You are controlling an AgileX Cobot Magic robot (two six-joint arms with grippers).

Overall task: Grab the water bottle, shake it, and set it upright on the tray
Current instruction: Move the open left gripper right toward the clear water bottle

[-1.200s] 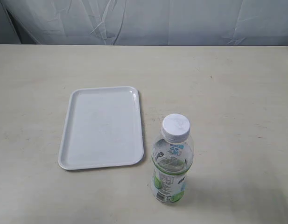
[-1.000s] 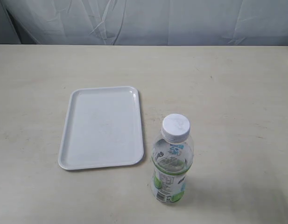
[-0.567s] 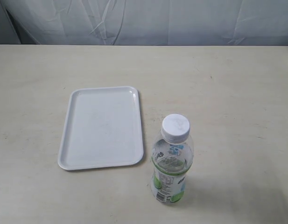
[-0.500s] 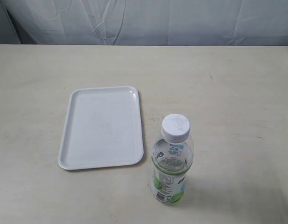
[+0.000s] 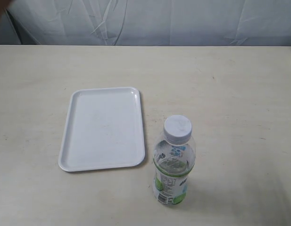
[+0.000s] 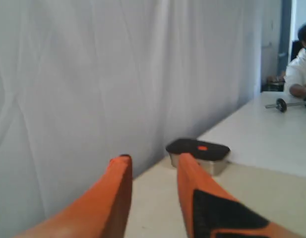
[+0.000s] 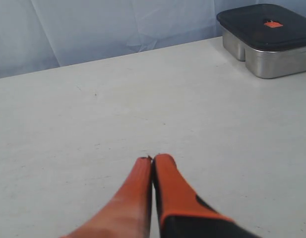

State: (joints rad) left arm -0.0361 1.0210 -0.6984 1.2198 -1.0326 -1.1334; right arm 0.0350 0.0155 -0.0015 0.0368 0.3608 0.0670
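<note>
1. Left tool (image 6: 153,161): its two orange fingers stand apart with a clear gap between them and hold nothing. Its wrist view looks out at a white curtain (image 6: 68,74) and a steel box with a black lid (image 6: 198,148). It shows neither the bottle nor the tray, so which way the bottle lies from this tool cannot be told.
2. Tray (image 5: 102,89): it lies flat on the surface (image 5: 239,94), left of the middle in the exterior view. Its long sides run away from the camera. It holds nothing.
3. Water bottle (image 5: 173,165): it stands upright on the surface just beside the tray's right long edge, near the nearer corner, with a narrow strip of surface between the two. Its long axis is vertical and its white cap (image 5: 177,129) is on top. The contents are clear, and the fill level is hard to read behind the label (image 5: 171,181).
4. Right tool (image 7: 153,158): the fingers are pressed together with no gap and nothing is held. Its wrist view shows bare surface and a lidded steel container (image 7: 262,22) whose contents are hidden. The bottle does not appear there either.
5. Judgement: only a blurred bit of the left arm shows in the exterior view, at the top left corner, so the nearer arm cannot be read directly. The bottle sits slightly right of the middle, on the side where the right arm works. A side-on grasp across the upright body would suit, and the right tool would first have to spread its fingers. The bottle would then need to travel only a short way leftward to reach the tray.
</note>
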